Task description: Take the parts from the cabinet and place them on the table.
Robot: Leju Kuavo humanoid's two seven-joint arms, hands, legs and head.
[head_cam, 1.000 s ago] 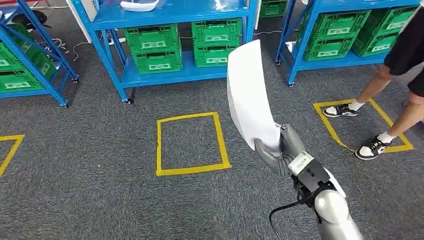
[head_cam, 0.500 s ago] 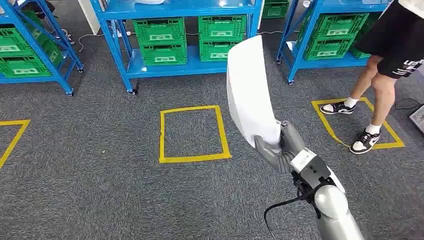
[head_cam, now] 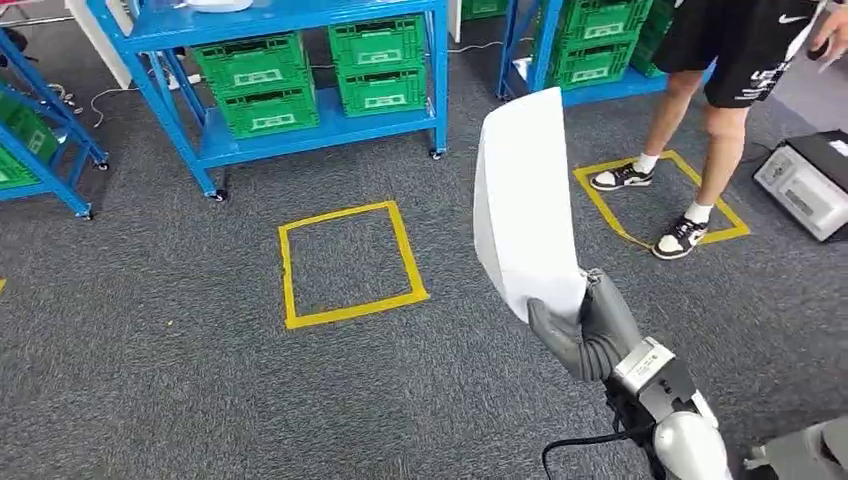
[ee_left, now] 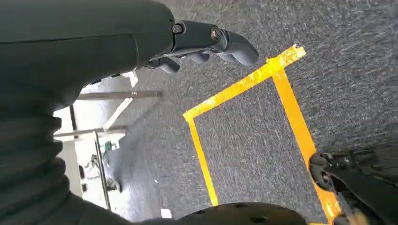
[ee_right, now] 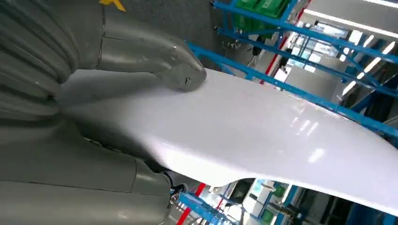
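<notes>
A long, curved white panel part stands upright in the head view, gripped at its lower end by my right hand. In the right wrist view the thumb presses on the glossy white part. My left hand hangs over the grey carpet with its fingers curled and nothing in them. Another white part lies on the top shelf of the blue cabinet at the upper left.
Green crates fill the blue racks. A yellow tape square marks the carpet ahead. A person stands on a second yellow square at the upper right. A grey device sits on the floor at the right edge.
The whole view has swung to the right: racks and yellow square slid left, the person and a grey device came further in. My right hand still holds the white part upright.
</notes>
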